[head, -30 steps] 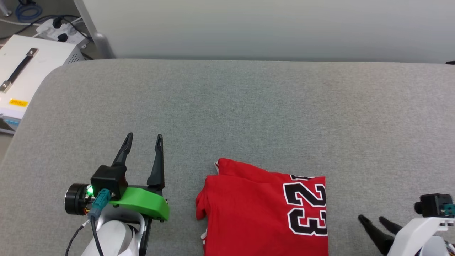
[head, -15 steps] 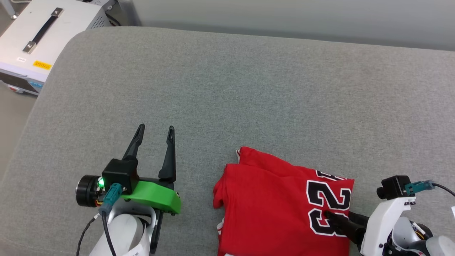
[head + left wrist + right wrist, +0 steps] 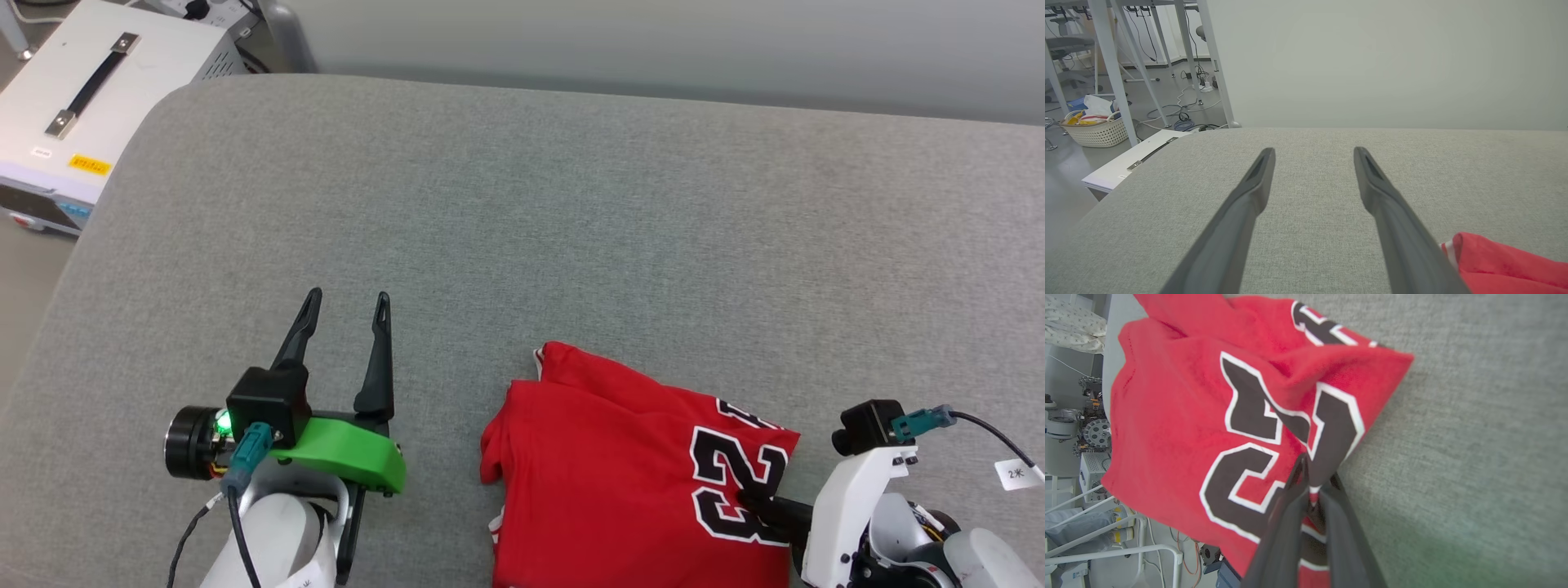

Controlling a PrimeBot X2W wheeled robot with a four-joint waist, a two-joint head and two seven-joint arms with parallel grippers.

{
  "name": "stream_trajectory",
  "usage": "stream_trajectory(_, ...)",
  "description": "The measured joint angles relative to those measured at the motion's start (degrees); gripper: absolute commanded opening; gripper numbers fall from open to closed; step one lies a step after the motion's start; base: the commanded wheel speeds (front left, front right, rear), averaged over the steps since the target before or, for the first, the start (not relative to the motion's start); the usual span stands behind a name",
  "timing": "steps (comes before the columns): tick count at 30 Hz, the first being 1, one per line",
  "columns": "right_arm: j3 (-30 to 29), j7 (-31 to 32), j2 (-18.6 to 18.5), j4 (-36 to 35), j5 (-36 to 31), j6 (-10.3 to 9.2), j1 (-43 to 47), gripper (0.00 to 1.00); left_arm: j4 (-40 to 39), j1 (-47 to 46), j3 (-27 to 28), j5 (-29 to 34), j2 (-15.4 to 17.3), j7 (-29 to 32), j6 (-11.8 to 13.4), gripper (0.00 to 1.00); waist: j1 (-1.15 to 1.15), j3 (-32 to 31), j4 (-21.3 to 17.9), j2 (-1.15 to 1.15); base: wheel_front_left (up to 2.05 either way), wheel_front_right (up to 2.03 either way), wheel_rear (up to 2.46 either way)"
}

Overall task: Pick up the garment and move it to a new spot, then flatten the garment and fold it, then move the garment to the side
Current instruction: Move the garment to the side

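grey cushion, red garment with black "23"

A robotics lab; trailing floor cables, bare table legs, a white equipment case.

Dark fingers, green bracket, teal connector, white forearm.
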Motion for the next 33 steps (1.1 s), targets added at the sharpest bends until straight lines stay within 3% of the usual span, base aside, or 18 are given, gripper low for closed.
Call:
stream_trajectory(8, 1.3, -1.0, -2.3, -1.4, -3.0, 0.00, -0.8, 0.00, 0.3, 2.4, 1.4, 0.3, 0.8, 0.0, 0.0, 1.00, 0.00, -2.1, -5.2, 0.00, 0.00, 0.00, 0.00)
stream_trajectory(19, -3.1, -1.2, -7.3, -0.7, -8.0, -0.03, -2.5, 0.00, -1.7, 1.8, 0.9, 1.2, 1.5, 0.1, -0.1, 1.00, 0.00, -2.2, -16.6, 0.00, 0.00, 0.00, 0.00)
stream_trajectory(26, -5.6, -4.2, -9.0, 1.6, -9.9, -0.05, -11.0, 0.00, -5.8, -1.2, 0.6, 2.4, 3.2, 2.5, 0.2, 1.00, 0.00, 1.1, -23.5, 0.00, 0.00, 0.00, 0.00)
stream_trajectory(33, -8.2, -10.2, -12.7, 9.9, -12.2, -0.05, -22.1, 0.00, -8.9, -7.5, -0.5, 4.6, 5.1, 5.2, -0.9, 1.00, 0.00, 8.0, -27.5, 0.00, 0.00, 0.00, 0.00)
